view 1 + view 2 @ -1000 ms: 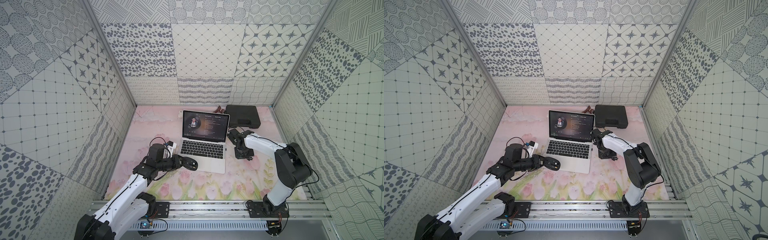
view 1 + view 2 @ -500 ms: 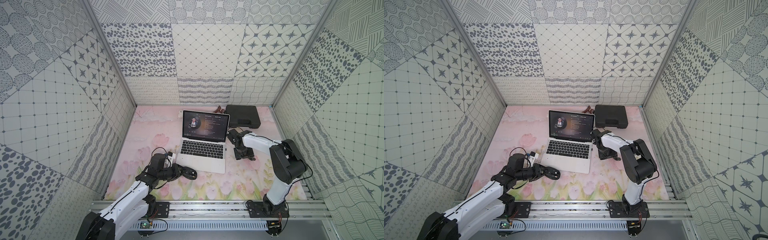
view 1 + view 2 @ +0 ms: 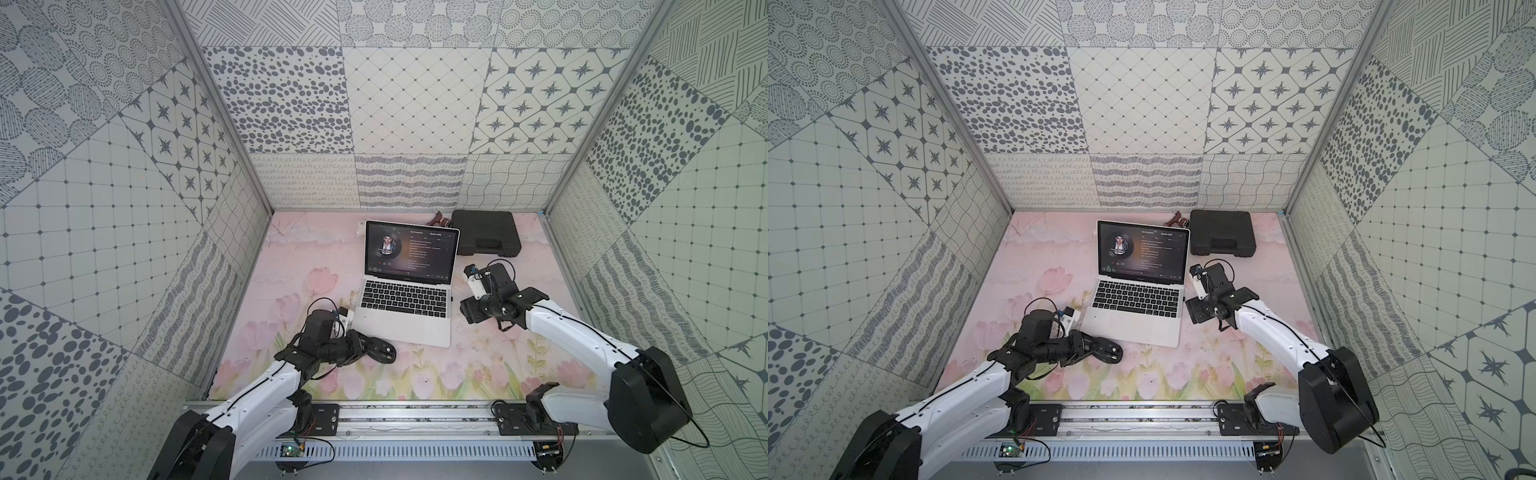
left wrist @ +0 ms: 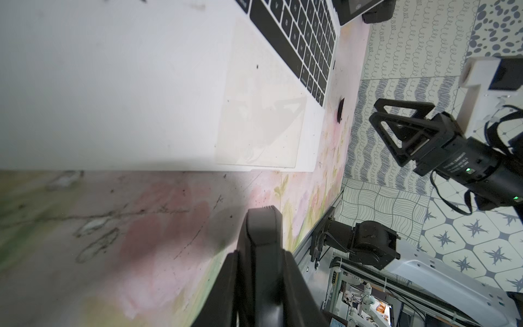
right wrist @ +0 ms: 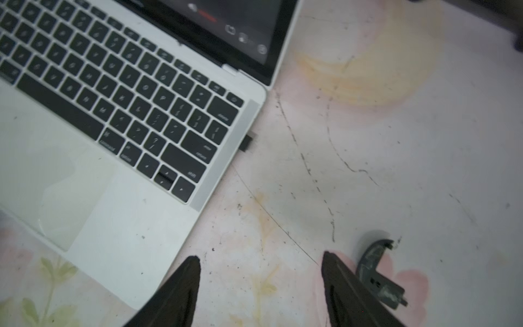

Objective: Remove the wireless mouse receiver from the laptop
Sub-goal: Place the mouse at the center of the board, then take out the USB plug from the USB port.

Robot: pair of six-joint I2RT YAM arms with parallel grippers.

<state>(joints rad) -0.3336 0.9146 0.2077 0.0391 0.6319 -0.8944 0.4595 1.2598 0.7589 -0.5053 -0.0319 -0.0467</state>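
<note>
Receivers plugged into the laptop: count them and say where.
1. The wireless mouse receiver sticks out of the edge of the laptop that faces the right arm. The opposite edge is poorly shown, so another may be hidden.

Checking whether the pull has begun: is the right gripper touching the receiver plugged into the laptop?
Apart. The right wrist view shows bare mat between the open right gripper and the receiver.

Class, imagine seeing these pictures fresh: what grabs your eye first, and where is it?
The open silver laptop, screen lit, sits mid-mat. A tiny black receiver juts from its right edge, with the open right gripper nearby. The left gripper clamps a black mouse by the laptop's front-left corner.
</note>
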